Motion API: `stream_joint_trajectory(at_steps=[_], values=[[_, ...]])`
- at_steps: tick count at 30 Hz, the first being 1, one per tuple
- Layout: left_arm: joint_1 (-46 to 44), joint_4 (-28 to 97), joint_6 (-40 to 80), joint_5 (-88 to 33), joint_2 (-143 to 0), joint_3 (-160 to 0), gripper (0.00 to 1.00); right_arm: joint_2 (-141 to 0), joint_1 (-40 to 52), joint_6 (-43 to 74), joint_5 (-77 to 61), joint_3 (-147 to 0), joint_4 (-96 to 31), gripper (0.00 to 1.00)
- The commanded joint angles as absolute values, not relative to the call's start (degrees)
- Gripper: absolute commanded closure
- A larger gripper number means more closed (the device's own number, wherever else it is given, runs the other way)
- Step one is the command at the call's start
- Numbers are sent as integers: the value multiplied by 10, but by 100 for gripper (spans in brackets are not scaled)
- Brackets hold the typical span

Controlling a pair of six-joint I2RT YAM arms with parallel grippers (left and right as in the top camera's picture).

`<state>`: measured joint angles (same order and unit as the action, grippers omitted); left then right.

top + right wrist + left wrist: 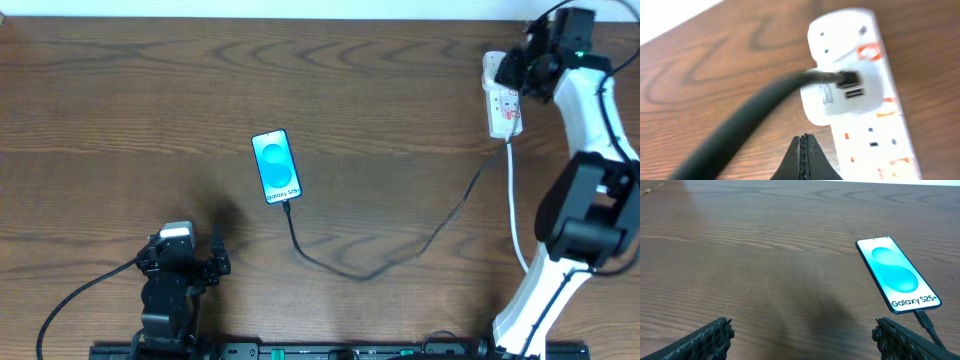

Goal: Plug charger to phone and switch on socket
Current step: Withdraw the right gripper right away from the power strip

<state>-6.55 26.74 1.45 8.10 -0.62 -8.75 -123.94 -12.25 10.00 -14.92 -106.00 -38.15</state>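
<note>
right claw (803, 142) closed, socket (880, 120) just ahead

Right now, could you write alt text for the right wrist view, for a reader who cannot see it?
The black charger cable is plugged into a white adapter on the white socket strip, lying on a wooden table. The shut right claw points toward it.

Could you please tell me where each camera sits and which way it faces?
Overhead: above the table, looking straight down; left arm, right arm, phone, charger, socket.
Left wrist: low, facing across the table toward the phone; open left tool at bottom corners.
Right wrist: close over the socket; shut right tool at bottom.
Shared: phone, in overhead and left wrist.
</note>
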Motion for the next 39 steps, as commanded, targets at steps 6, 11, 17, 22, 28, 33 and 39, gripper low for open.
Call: stream_joint_trajectory(at_steps=[6, 11, 17, 22, 28, 33, 39], values=[[-68, 267, 15, 88, -2, -76, 7, -1219, -146, 89, -78, -1061, -412, 99], [-68, 267, 15, 88, -2, -76, 7, -1240, -161, 80, -79, -1061, -430, 99], [-68, 267, 15, 88, -2, -76, 7, -1265, -167, 79, -78, -1061, -430, 99], [-68, 267, 15, 88, -2, -76, 7, -1266, -168, 119, -62, -1061, -400, 99], [-68, 267, 15, 88, -2, -76, 7, -1267, -175, 134, -20, -1061, -399, 99], [-68, 267, 15, 88, -2, -76, 7, -1268, -176, 102, 27, -1061, -418, 99], [-68, 267, 15, 88, -2, -76, 7, -1269, -185, 161, 44, -1061, -410, 99]])
